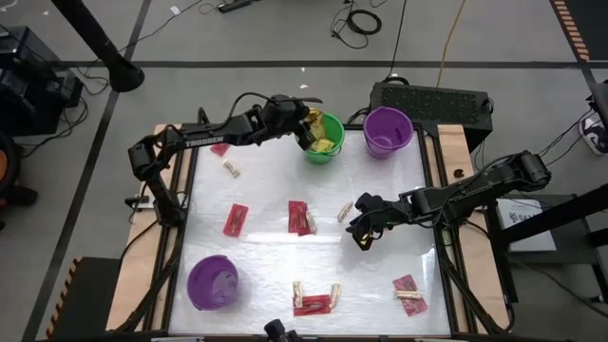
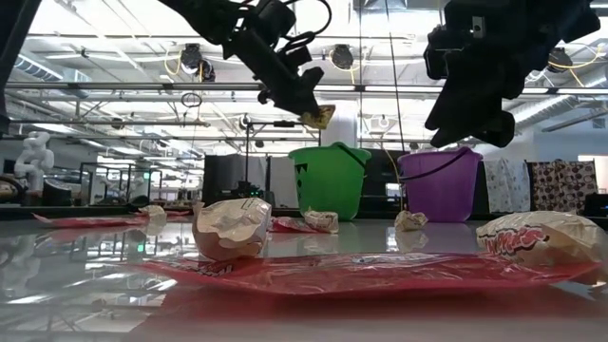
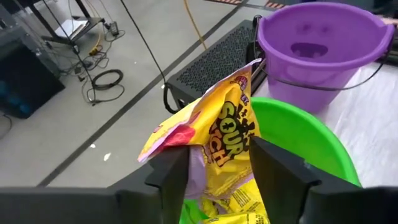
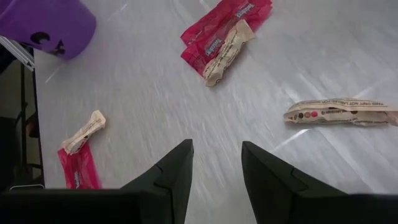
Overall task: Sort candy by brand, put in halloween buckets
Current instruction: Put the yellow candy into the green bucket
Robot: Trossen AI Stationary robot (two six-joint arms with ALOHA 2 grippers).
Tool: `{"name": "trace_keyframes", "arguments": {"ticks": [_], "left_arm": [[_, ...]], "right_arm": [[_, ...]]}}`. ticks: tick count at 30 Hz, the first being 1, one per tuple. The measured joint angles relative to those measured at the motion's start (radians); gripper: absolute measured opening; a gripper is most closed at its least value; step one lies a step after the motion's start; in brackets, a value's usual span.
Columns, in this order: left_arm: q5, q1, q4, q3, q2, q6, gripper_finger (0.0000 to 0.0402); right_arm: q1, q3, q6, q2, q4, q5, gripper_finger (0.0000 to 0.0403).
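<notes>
Red packet (image 2: 380,271) nearest on glossy white table (image 1: 266,242), seemingly workshop behind, cabled floor.

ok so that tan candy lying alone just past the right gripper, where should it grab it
Probably across the narrow middle of the tan candy, coming straight down from above. It lies flat on the white table, long and thin, touching no other piece, so the short width should fit between the fingers. The right gripper hangs open close by it, holding nothing.
</notes>
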Motion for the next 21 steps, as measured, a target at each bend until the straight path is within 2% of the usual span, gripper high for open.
{"name": "trace_keyframes", "arguments": {"ticks": [4,13,21], "left_arm": [[0.004,-0.003,0.000,0.000,-0.004,-0.068,0.0189],[0.006,-0.012,0.003,0.000,-0.084,-0.074,0.0189],[0.070,-0.015,-0.005,0.000,-0.118,-0.141,0.0189]], "right_arm": [[0.000,0.000,0.000,0.000,0.000,0.000,0.0130],[0.000,0.000,0.000,0.000,0.000,0.000,0.0130],[0.000,0.000,-0.004,0.000,0.000,0.008,0.0130]]}}
